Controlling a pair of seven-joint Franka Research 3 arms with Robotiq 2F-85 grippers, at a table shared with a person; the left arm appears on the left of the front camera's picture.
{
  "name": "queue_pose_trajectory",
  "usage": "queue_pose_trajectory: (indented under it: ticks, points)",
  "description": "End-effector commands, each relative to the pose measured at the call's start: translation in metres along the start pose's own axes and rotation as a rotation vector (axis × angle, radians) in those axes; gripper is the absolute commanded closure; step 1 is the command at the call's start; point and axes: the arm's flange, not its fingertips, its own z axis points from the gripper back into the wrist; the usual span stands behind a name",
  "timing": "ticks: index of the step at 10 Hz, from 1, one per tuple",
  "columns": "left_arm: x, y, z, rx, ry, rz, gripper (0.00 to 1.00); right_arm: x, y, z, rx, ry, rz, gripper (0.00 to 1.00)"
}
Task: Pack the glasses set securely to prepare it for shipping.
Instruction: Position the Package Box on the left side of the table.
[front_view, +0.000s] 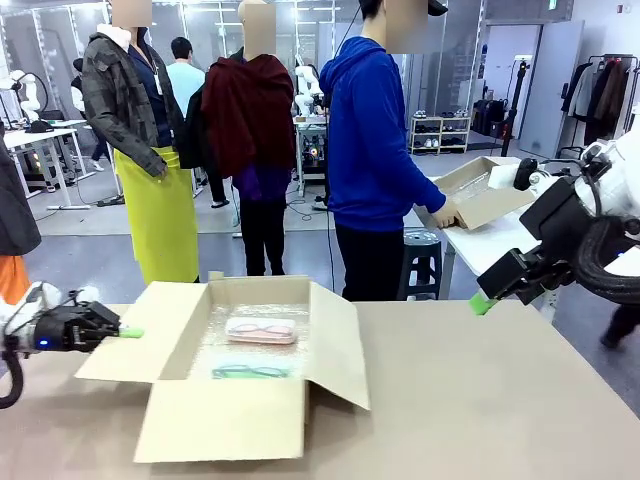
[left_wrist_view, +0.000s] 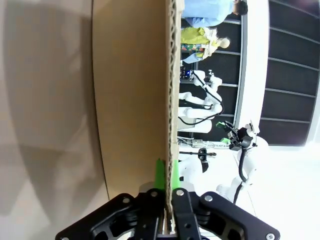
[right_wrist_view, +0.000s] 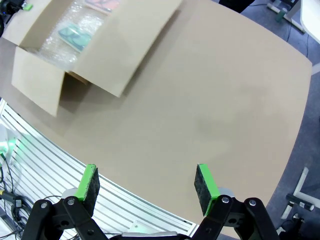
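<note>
Glasses set lies crosswise in box; left end effector pinches flap, right gapes.

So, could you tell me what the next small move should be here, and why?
Probably the left gripper should swing the left flap it pinches up and over the box. Both cases, pink and mint-green, already lie inside on bubble wrap, and the right gripper hangs open over bare table.

Two glasses cases, one box, two grippers
</note>
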Motion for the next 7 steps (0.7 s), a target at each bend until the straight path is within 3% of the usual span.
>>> queue_pose_trajectory:
  ticks: [1, 5, 7]
  points:
    - [0.016, 0.01, 0.051, 0.008, 0.031, -0.021, 0.97, -0.001, 0.002, -0.003, -0.011, -0.006, -0.023, 0.04]
    - [0.027, 0.008, 0.163, 0.024, 0.039, 0.023, 0.97, -0.001, 0.002, -0.003, -0.011, -0.006, -0.023, 0.04]
    - [0.023, 0.004, 0.211, 0.089, 0.044, 0.001, 0.97, -0.001, 0.002, -0.003, -0.011, -0.006, -0.023, 0.04]
